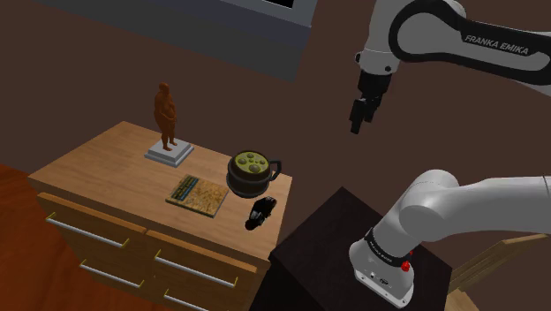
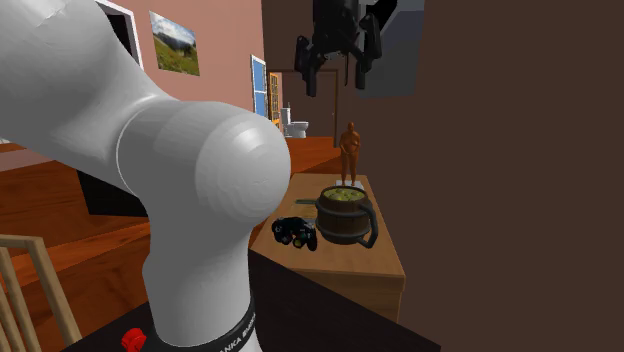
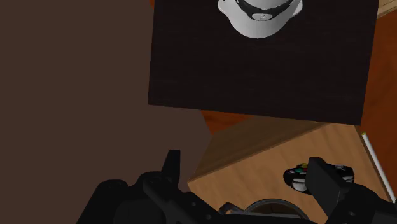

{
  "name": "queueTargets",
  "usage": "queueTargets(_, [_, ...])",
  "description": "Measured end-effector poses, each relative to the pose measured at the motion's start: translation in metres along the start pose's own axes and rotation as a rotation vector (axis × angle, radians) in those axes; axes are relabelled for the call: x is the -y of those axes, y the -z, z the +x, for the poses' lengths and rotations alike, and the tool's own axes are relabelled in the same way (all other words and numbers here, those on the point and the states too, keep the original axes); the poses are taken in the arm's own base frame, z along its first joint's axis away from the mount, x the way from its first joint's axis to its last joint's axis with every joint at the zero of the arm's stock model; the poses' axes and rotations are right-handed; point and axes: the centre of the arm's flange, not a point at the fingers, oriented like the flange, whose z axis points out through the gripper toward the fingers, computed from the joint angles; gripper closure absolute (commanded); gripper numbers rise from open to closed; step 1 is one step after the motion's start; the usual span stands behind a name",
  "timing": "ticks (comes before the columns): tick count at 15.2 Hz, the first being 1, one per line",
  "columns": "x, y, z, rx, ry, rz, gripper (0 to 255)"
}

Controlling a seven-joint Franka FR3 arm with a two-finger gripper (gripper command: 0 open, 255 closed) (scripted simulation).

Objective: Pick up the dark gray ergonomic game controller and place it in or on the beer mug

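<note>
Hanging high in the air with the gripper (image 1: 358, 116), spreading its fingers wide apart and holding nothing. Lying flat with the dark controller (image 1: 259, 213) on the wooden dresser (image 1: 97, 172), close to the near edge, just beside the mug (image 1: 250, 174), on the side nearest the stand (image 1: 327, 238). Stretching the controller's long side from the mug toward that near edge in the shoulder view. Hiding partly behind one black finger (image 3: 324, 181) in the wrist view, showing tiny coloured buttons. Looking too small and dark for telling which way the handles are pointing.

Black controller (image 1: 260, 213), dark brown mug (image 1: 244, 183), reddish-brown figurine (image 1: 165, 113)
</note>
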Motion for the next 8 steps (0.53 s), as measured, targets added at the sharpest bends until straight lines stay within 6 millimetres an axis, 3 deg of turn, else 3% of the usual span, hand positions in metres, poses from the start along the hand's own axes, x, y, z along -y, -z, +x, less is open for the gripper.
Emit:
queueTargets(4, [0.017,-0.018,0.002,-0.01,-0.036,0.005,0])
queueTargets(8, [0.054,-0.056,0.008,-0.028,-0.106,0.016,0])
